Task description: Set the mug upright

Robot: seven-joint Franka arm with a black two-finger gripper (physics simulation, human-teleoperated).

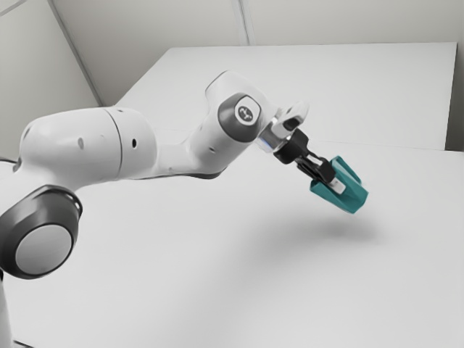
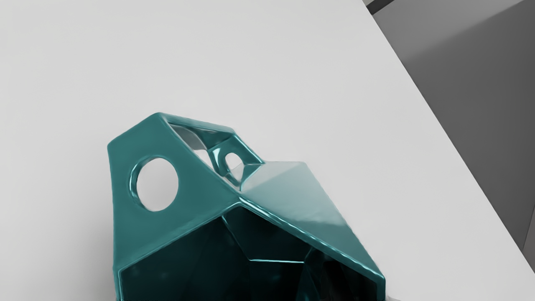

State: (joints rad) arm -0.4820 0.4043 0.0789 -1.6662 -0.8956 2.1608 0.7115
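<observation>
Gripper [image 1: 335, 183] grips tilted mug [image 1: 353, 199]; wrist view: hollow [image 2: 188, 267]

I see a smooth white table [image 1: 406, 290] under soft light, pale grey walls [image 1: 145, 29] behind, and a dark grey surface [image 2: 480, 104] beyond its edge.

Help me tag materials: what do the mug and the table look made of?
The mug looks like glossy plastic or glazed ceramic, with bright highlights along its edges. The table could be matte laminate or painted board: pale, even, showing no grain or sharp reflections.
</observation>
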